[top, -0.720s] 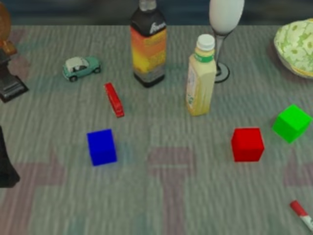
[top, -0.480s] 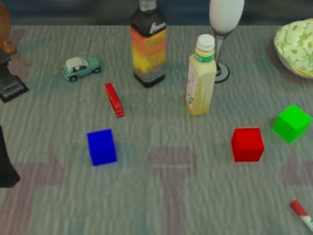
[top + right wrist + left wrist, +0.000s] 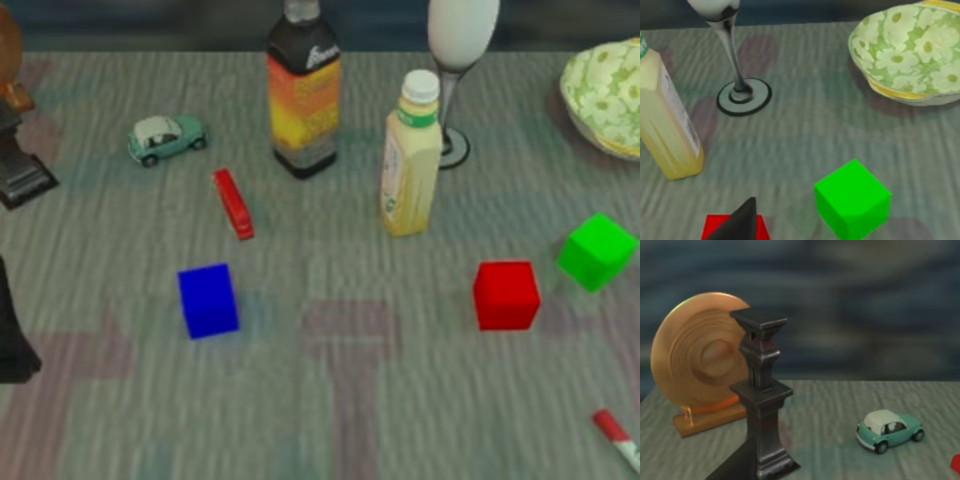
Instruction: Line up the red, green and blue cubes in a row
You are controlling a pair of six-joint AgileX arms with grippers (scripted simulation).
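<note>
Table (image 3: 330,400) with a striped grey-green cloth, nothing on it shifted versus the earlier top views; every object sits where it was. Floral bowl (image 3: 606,92) at the far right edge, also big in the right wrist view (image 3: 910,50). Dark sauce bottle (image 3: 303,90) upright at the back centre, pale yellow bottle (image 3: 411,160) upright just right of it, wine glass (image 3: 458,60) behind that one, foot visible in the right wrist view (image 3: 744,97). Dark pedestal (image 3: 18,160) at the left edge, with a copper disc (image 3: 702,365) behind it in the left wrist view.

Red cube (image 3: 506,295) right of centre, green cube (image 3: 597,251) near it toward the right edge, apart and not touching. Blue cube (image 3: 208,300) well apart on the left half. Not in a row: green sits farther back than the other two.

Teal toy car (image 3: 166,138) back left. Thin red bar (image 3: 233,203) between car and blue cube. Red-and-white stick (image 3: 618,438) at the front right corner.

Left arm: only a dark shape at the left edge (image 3: 14,330), unchanged; claw state cannot tell. Right gripper: one dark fingertip (image 3: 737,222) over the red cube in the right wrist view; released or clenched, cannot tell.
</note>
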